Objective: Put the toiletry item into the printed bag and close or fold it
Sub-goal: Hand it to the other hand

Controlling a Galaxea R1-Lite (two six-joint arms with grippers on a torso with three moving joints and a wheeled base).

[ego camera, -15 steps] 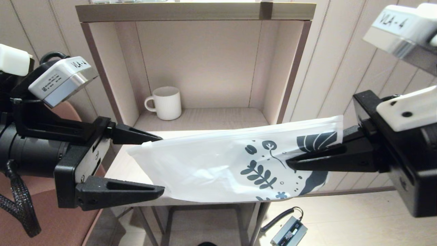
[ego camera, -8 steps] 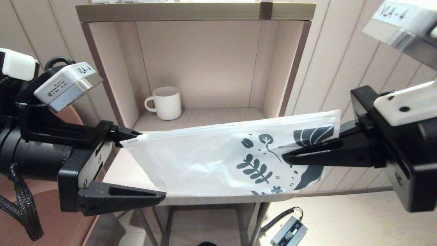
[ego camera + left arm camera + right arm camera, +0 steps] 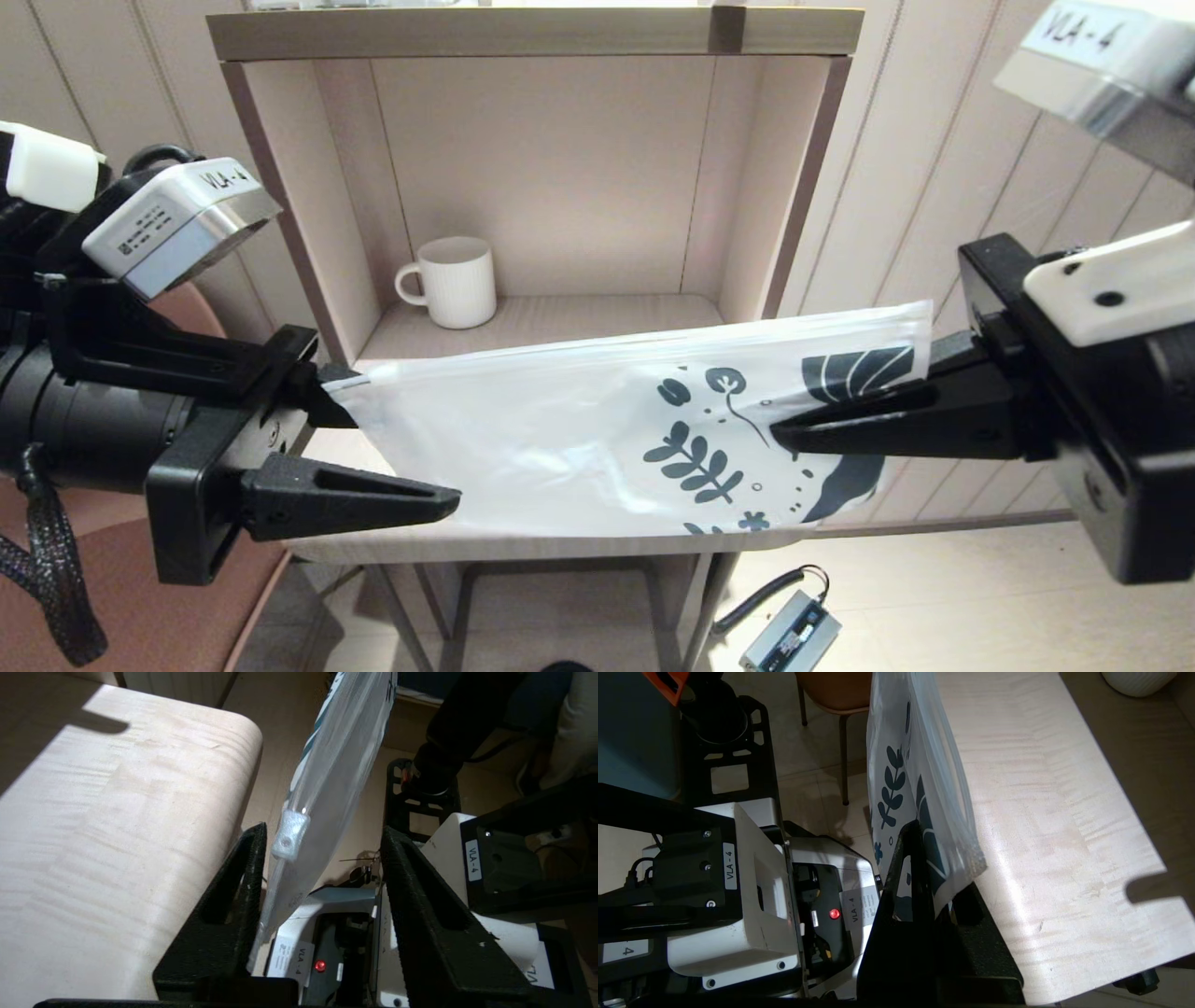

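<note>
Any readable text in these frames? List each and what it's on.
"VLA-4": sticker on the left wrist camera housing.
"VLA-4": sticker on the right wrist camera housing.
"VLA-4": vertical stickers on robot body parts, one in the left wrist view, one in the right wrist view.
Small print with a code on the left camera's side label: too small to read.
The printed bag carries only leaf and flower artwork, no words.

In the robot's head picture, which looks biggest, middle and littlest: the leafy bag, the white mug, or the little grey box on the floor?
1. The printed bag, far the biggest.
2. The white mug.
3. The grey box, a bit smaller than the mug; it sits farther down, so its true size is unsure.
</note>
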